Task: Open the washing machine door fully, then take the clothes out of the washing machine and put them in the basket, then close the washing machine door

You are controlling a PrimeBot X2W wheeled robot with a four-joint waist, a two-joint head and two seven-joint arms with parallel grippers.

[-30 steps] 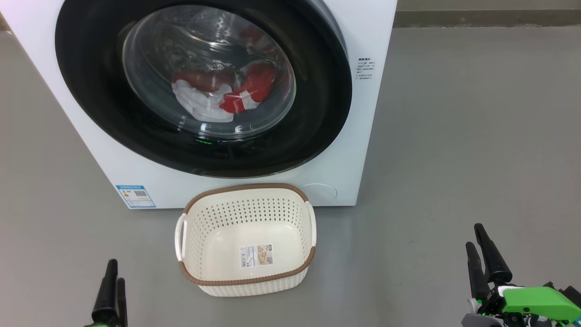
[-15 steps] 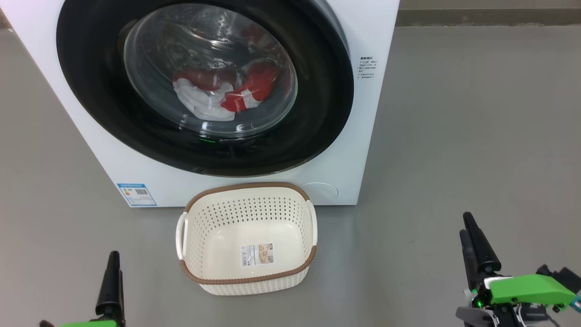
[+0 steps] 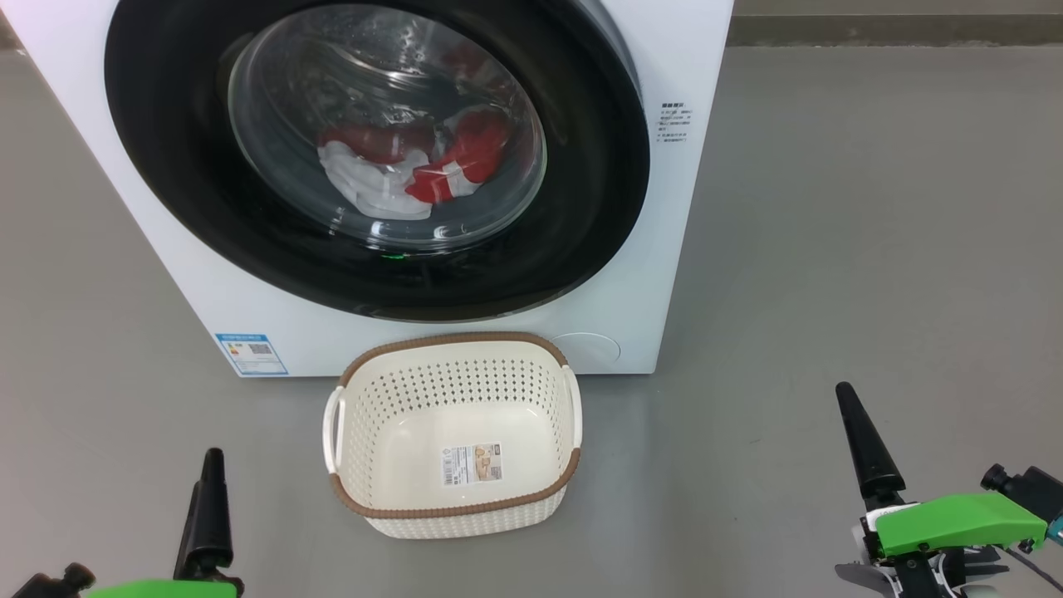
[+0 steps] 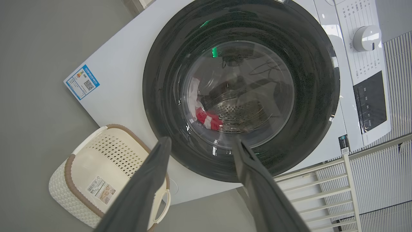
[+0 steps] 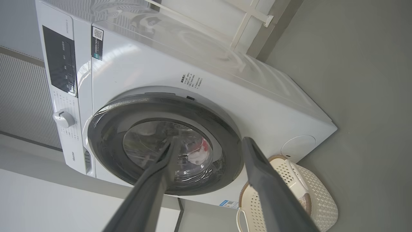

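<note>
Shows the washing machine door point(image 3: 581, 166) closed on the washing machine point(image 3: 656, 282), red and white clothes point(image 3: 399, 170) behind its glass. Finds the basket point(image 3: 453, 339) on the floor point(image 3: 830, 249) just before the washing machine. Has left fingers point(image 3: 208, 515) and right fingers point(image 3: 865, 448) released, spread apart, grasping nothing.

Bright, diffuse light leaves only a faint, soft shadow by the basket point(image 3: 453, 340) toward 6 o'clock in the sharp head view. The glass of the washing machine door point(image 3: 158, 166) carries white glints near 12 o'clock and a small green reflection at 6 o'clock. Both wrist views bow straight lines toward their edges, the left gripper point(image 4: 201, 140) and right gripper point(image 5: 210, 140) look slightly soft at 6 o'clock, and pale glare washes the washing machine point(image 5: 209, 48) near 12 o'clock.
</note>
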